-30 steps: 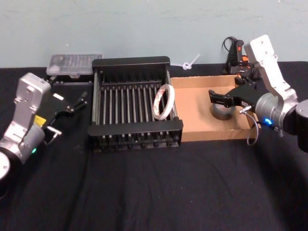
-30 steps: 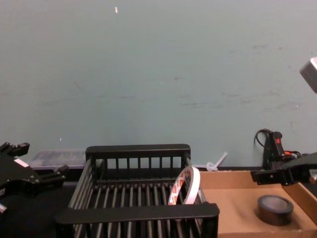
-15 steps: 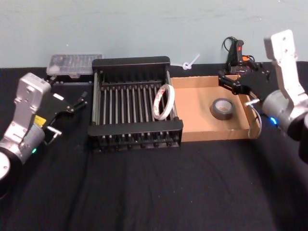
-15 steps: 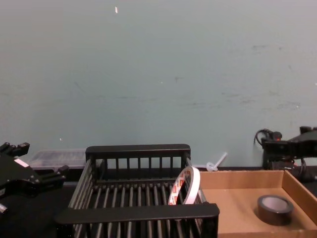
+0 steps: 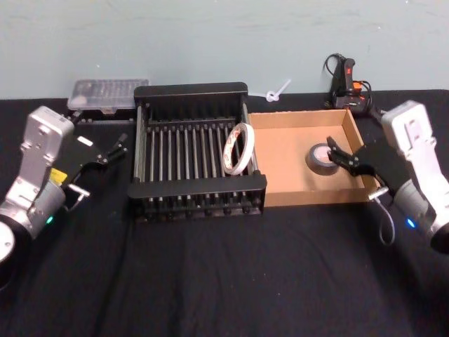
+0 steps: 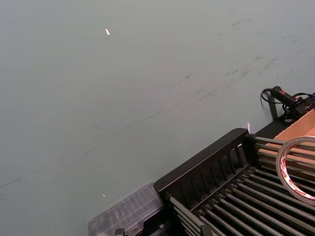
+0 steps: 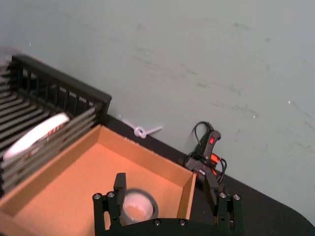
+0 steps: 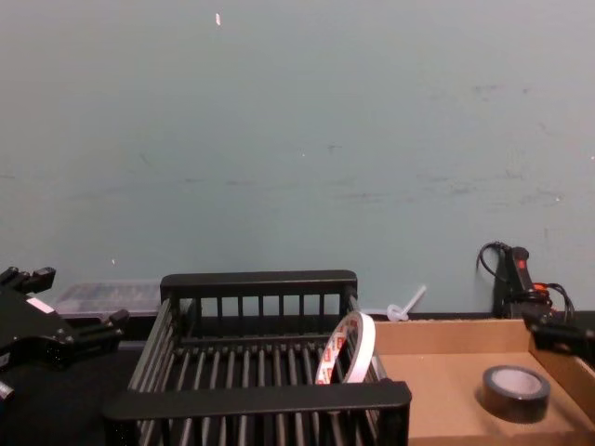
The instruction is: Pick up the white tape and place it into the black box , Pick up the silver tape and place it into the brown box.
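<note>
Already both rolls sit inside their containers: the white tape (image 5: pixel 238 149) stands on edge in the black box (image 5: pixel 189 90), leaning against its right-hand slatted wall, and the silver tape (image 5: pixel 323 158) lies flat on the floor of the brown box (image 5: pixel 291 151), near that box's right wall. The two boxes stand side by side on the black-draped table (image 5: pixel 224 274), their adjoining walls touching or nearly so. Behind the black box's left corner lies a clear plastic case (image 5: pixel 109 93); behind the brown box's far right corner a black tool with red marks and a coiled cord (image 5: pixel 345 81) stands at the wall, and a small white tie (image 5: pixel 276 91) lies between the boxes' far edges. The right gripper (image 5: pixel 345 159) hovers at the brown box's right wall, just beside the silver roll, its two black fingers spread and holding nothing. The left gripper (image 5: pixel 109 152) rests well to the left of the black box, its fingers parted and empty. From the chest camera the white ring (image 8: pixel 346 347) is seen side-on, rising above the crate's bars, and the grey roll (image 8: pixel 510 391) shows its height. The right wrist camera looks past its own parted fingers (image 7: pixel 119 189) down onto the roll's (image 7: pixel 137 205) pale core, while the left wrist camera catches the ring's (image 6: pixel 294 169) printed inner face.
</note>
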Controlling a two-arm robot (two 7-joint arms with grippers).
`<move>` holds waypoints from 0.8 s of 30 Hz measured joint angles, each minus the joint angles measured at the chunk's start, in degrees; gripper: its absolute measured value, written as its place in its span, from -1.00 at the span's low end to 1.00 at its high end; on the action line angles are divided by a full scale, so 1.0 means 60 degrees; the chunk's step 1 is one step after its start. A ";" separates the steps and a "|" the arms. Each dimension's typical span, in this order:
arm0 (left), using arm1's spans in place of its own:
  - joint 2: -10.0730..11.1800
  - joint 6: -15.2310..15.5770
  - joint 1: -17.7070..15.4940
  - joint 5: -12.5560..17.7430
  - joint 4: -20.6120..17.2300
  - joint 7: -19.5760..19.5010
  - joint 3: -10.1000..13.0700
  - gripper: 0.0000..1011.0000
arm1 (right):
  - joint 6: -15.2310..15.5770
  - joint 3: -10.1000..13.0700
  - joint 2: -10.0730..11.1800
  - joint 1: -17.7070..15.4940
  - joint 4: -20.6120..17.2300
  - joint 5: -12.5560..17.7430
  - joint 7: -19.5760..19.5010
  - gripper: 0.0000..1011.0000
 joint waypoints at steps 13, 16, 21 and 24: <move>0.0000 0.0000 0.0000 0.0000 0.0000 0.0000 0.0000 0.98 | -0.0427 0.0191 -0.0179 -0.0237 0.0448 -0.0591 -0.0150 0.98; 0.0000 0.0000 0.0000 0.0000 0.0000 0.0000 0.0000 0.98 | -0.0439 0.0228 -0.0201 -0.0237 0.0456 -0.0618 -0.0162 0.98; 0.0000 0.0000 -0.0001 0.0001 0.0000 0.0000 0.0000 0.98 | -0.0436 0.0217 -0.0194 -0.0236 0.0457 -0.0617 -0.0158 0.98; 0.0000 0.0000 0.0001 0.0000 0.0000 0.0000 0.0000 0.98 | -0.0430 0.0208 -0.0191 -0.0235 0.0456 -0.0615 -0.0155 0.98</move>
